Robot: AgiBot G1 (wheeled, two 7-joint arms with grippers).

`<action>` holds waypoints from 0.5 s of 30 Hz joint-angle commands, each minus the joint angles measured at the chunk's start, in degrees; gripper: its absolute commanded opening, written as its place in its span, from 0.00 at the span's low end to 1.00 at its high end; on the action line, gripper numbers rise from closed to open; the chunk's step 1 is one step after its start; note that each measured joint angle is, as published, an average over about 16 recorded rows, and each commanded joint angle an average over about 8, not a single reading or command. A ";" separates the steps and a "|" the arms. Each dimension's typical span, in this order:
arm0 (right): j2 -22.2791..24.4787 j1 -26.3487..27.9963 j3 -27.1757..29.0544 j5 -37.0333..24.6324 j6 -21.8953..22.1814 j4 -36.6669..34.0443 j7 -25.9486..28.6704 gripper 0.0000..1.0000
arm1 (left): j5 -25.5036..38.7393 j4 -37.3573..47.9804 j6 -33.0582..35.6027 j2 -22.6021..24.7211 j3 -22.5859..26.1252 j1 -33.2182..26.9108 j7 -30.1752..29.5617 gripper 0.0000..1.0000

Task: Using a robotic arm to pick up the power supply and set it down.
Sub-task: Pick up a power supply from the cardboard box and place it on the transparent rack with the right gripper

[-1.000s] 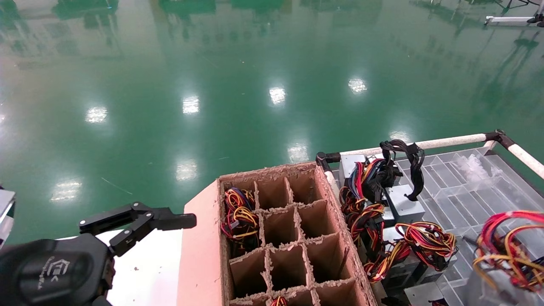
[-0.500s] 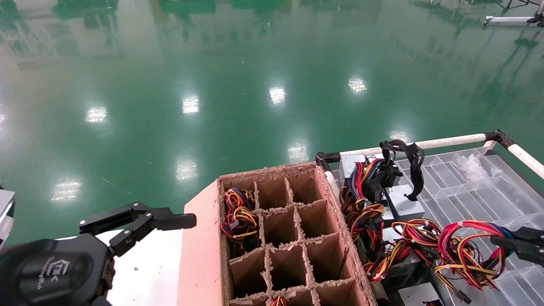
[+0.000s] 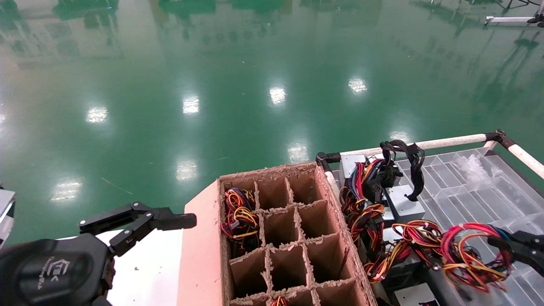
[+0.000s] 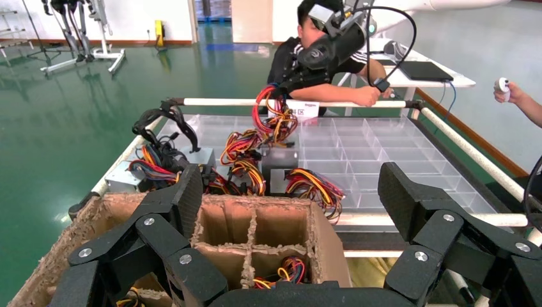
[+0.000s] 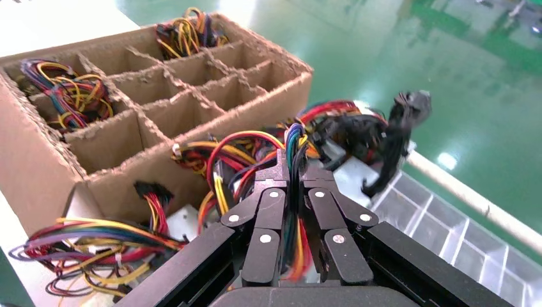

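Observation:
My right gripper (image 5: 295,173) is shut on the red, yellow, blue and black wires (image 5: 294,144) of the power supply. In the head view that gripper (image 3: 508,248) enters from the right edge over the clear tray, with the wire loop (image 3: 469,257) drooping from it. From the left wrist view the silver-grey box (image 4: 279,160) sits under the held wires; whether it touches the tray I cannot tell. My left gripper (image 3: 170,220) is open and holds nothing at the lower left, beside the cardboard box.
A cardboard divider box (image 3: 327,199) stands in the middle, some cells holding wired units. Right of it, a white-railed cart (image 3: 425,144) carries a clear compartment tray (image 3: 467,195) and other supplies (image 3: 403,204), one with a black cable loop (image 3: 403,157). A person (image 4: 300,61) leans at the far rail.
The right gripper has lowered the wire bundle over the tray. The left arm has not moved.

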 commanded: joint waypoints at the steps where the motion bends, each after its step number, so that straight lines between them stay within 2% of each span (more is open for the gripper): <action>1: -0.11 -1.27 -0.23 1.36 0.00 -1.32 -0.80 0.00 | 0.00 0.00 0.00 0.00 0.00 0.00 0.00 1.00; 9: 0.23 -5.87 -0.81 5.06 0.19 -6.30 -2.84 0.00 | -0.01 0.00 -0.01 -0.01 0.01 0.00 0.01 1.00; 15: 0.87 -7.27 -0.82 6.50 0.57 -9.63 -3.89 0.00 | -0.01 0.00 -0.01 -0.01 0.02 -0.01 0.01 1.00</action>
